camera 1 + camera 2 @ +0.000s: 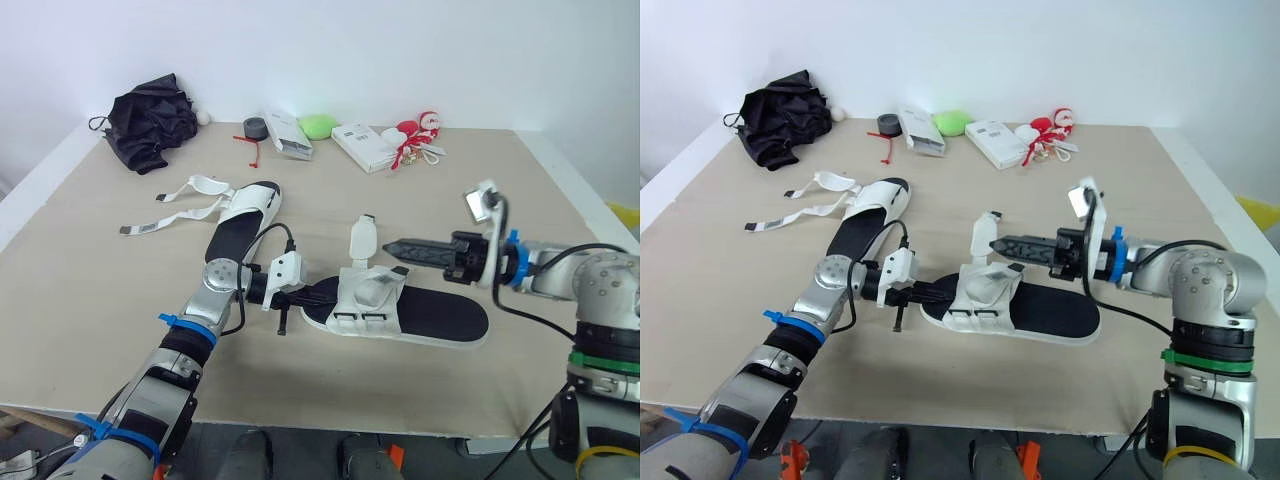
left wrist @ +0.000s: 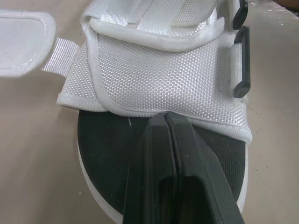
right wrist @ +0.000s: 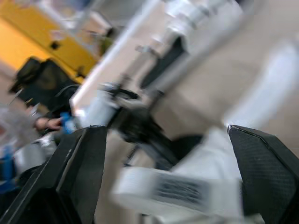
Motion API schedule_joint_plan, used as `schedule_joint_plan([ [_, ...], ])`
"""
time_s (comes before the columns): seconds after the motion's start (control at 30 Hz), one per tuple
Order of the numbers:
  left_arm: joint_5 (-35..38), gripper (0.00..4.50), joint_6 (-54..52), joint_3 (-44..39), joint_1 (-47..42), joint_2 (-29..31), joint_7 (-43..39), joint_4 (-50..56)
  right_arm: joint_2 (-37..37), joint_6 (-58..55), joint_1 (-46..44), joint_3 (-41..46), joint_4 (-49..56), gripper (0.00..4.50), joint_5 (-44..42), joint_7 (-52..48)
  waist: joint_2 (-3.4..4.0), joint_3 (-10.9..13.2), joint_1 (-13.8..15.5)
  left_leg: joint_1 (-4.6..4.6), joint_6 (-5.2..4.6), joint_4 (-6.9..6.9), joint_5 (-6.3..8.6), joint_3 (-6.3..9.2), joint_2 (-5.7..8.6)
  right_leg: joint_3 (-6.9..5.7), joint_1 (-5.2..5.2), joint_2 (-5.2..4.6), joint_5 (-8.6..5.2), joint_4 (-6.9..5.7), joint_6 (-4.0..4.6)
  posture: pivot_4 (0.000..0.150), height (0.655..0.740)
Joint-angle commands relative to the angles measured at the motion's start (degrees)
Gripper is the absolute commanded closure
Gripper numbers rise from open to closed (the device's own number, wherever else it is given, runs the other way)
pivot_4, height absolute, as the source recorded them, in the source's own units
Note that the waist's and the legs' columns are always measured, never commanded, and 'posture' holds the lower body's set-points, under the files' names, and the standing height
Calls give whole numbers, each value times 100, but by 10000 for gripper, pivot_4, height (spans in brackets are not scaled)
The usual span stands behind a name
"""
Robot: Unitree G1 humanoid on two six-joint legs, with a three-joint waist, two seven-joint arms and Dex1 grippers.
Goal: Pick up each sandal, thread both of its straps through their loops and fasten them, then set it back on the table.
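worktop: beige worktop (image 1: 90,300), both sandals lying on it, nothing lifted

near sandal: the near sandal (image 1: 440,318) sits around the middle, toward the front edge. It has a black footbed and a white upper over the toe end, and one strap tab (image 1: 362,238) sticks straight up off it

far sandal: the far sandal (image 1: 235,230) is just behind and to the left of the near one. Its loose straps (image 1: 170,215) are unfastened and lie flat, trailing off toward the left edge

left gripper: the left gripper (image 1: 330,291) is low at the toe end of the near sandal. Its fingers (image 2: 187,154) are pressed together over the black footbed, tips right at the edge of the white upper. Honestly can't tell if any fabric is caught between them

right gripper: the right gripper (image 1: 392,246) hovers above the near sandal with its tip just beside the upright strap tab. The wrist view shows its fingers (image 3: 79,172) spread wide with nothing in them

back edge stuff: a black cloth heap (image 1: 150,120) in the far left corner, then a tape roll (image 1: 254,128), two white boxes (image 1: 288,133) (image 1: 362,146), a green lump (image 1: 318,125) and a red and white bundle (image 1: 415,135)
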State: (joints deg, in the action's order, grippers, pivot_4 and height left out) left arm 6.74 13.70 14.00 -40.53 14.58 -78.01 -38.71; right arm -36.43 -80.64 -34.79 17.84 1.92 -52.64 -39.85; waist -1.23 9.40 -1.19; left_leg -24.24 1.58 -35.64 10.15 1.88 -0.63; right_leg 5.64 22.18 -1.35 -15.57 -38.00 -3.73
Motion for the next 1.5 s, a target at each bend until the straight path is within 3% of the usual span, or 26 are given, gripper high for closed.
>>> schedule_joint_plan([
  [0.03,-470,45000,-206,445,340,53,-4,-347,-16,64,121,285,17,622,166,430,0,-1,1,-1,0,0,0,1,1,-1,0,0,1,0,-1,1500,7380],
  [0.67,-468,45000,-203,441,282,40,23,-382,170,-358,447,472,175,622,-342,510,1,-3,-6,2,-10,-6,-4,-1,0,-2,0,13,5,1,4,1500,7380],
  [0.73,-468,45000,-197,441,276,38,20,-390,187,-302,417,479,161,6587,-333,541,1,-3,-6,2,-10,-6,-4,-2,0,-1,0,12,5,1,4,1500,7380],
  [0.77,-467,45000,-196,445,280,37,15,-387,193,-272,406,479,153,7256,-326,558,1,-3,-6,2,-11,-7,-4,-1,0,-2,0,12,5,1,4,1500,7380],
  [0.83,-466,45000,-188,453,293,41,2,-380,206,-233,411,472,164,15013,-331,577,1,-3,-6,2,-11,-7,-4,-2,0,-1,0,12,5,1,4,1500,7380],
  [0.87,-466,45000,-190,456,292,39,-3,-379,211,-210,425,464,191,16158,-353,560,1,-3,-6,2,-11,-7,-4,-1,0,-1,0,12,5,1,4,1500,7380],
  [1.1,-478,45000,-183,470,277,35,-21,-384,264,-58,462,428,252,44011,-400,578,1,-2,-6,2,-11,-6,-4,0,0,-3,0,13,5,1,3,1500,7380],
  [1.4,-486,45000,-176,485,310,41,-40,-369,185,268,512,345,474,44584,-437,437,1,-2,-6,1,-11,-6,-4,-1,0,-2,0,12,5,2,3,1500,7380],
  [1.5,-494,45000,-163,490,309,33,-38,-385,-33,417,470,610,895,44584,-905,-87,1,-2,-6,1,-11,-6,-4,0,0,-3,0,12,4,2,3,1500,7380],
])
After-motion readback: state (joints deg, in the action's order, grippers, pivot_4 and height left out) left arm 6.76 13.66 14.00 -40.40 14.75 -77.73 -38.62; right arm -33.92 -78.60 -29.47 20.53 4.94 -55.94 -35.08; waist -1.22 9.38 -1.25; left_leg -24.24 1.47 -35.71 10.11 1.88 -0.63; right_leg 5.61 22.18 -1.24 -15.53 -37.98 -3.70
